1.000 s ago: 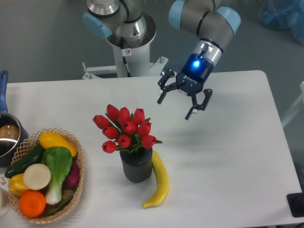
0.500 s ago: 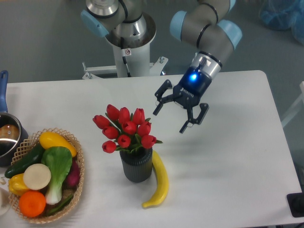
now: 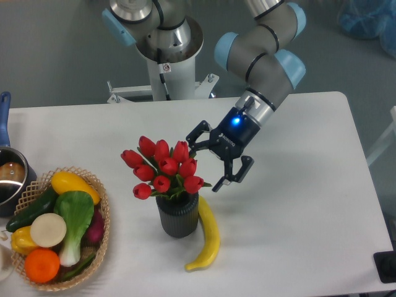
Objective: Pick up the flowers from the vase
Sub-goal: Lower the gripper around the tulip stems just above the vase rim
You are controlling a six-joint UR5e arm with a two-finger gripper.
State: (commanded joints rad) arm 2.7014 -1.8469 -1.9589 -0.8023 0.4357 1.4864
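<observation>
While the tabletop [image 3: 297, 204] stretches white across the scene, we start at the far left edge, where a metal pot with a blue handle [image 3: 8, 176] pokes into view, only partly visible. Just beside it sits a wicker basket [image 3: 99, 238] heaped with produce: a yellow squash [image 3: 73, 184] on top, a dark green cucumber [image 3: 34, 208], a leafy bok choy [image 3: 75, 221], a round white onion [image 3: 48, 229], a yellow pepper [image 3: 20, 238] and an orange [image 3: 42, 265] at the front.

Moving along to the middle, here are the flowers [image 3: 163, 167], red tulip buds with green leaves, standing upright in the vase [image 3: 178, 215], a dark ribbed cylinder resting on the tabletop. The bunch spreads wider than the vase mouth. A banana [image 3: 209, 235] lies against the vase's right side, curving down toward the front edge.

Now to the right of the blooms: the pincer [image 3: 206, 159] hangs in the air with both jaws spread wide, holding nothing. One fingertip [image 3: 191, 137] sits just beside the topmost right bud, the other lower down near the leaves on the right. A blue light glows on the wrist [image 3: 235, 120] behind it, and the arm [image 3: 263, 55] rises up and back toward its base [image 3: 166, 62] beyond the tabletop's far edge.
</observation>
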